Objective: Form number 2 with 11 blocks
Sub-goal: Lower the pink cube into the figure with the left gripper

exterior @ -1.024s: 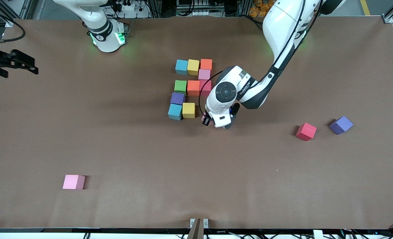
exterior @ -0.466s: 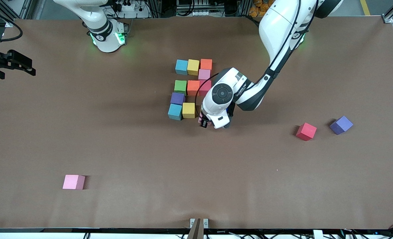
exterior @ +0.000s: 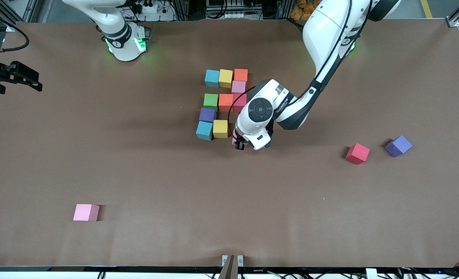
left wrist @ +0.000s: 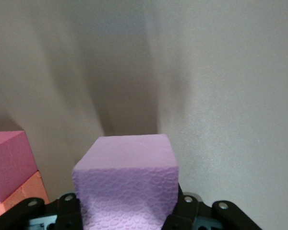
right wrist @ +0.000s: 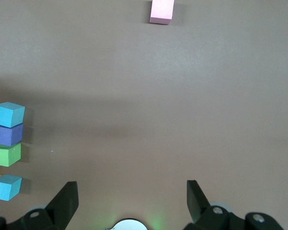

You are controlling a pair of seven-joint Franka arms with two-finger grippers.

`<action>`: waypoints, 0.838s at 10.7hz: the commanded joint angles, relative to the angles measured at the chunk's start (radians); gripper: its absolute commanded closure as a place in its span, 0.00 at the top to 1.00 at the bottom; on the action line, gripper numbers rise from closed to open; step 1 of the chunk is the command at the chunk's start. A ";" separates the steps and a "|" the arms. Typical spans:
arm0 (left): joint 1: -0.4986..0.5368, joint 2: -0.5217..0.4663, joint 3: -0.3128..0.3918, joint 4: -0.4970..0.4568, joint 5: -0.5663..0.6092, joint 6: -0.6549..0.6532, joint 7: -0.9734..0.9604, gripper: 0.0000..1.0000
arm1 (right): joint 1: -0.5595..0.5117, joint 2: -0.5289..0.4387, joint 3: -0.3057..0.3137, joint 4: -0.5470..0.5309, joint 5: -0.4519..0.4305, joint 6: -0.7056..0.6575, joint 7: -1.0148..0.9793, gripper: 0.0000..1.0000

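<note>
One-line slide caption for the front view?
Left tool holds a pink block beside the yellow block, finishing the 2; right tool waits open at the table's end.

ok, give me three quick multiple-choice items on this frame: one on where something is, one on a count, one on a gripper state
1. The left gripper is:
A. over the loose pink block
B. beside the yellow block at the figure's near row
C. at the table's edge

2. Blocks lying apart from the figure, none gripped:
A. one
B. three
C. five

3. The left gripper is:
A. shut on a pink block
B. open, empty
C. shut, empty

Answers:
1 B: it sits next to the yellow block.
2 B: pink block, red block, purple block.
3 A: the held pink block sits between its fingers.
</note>
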 commanded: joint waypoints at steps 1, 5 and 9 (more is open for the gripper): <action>-0.008 0.006 0.001 0.020 -0.011 -0.019 -0.070 0.13 | 0.005 0.008 0.004 0.027 -0.021 -0.011 0.018 1.00; -0.009 0.005 -0.028 -0.025 0.035 -0.013 -0.111 0.13 | 0.003 0.010 0.004 0.027 -0.019 -0.014 0.018 1.00; -0.003 0.000 -0.056 -0.065 0.081 0.020 -0.128 0.13 | 0.002 0.011 0.004 0.027 -0.019 -0.014 0.012 1.00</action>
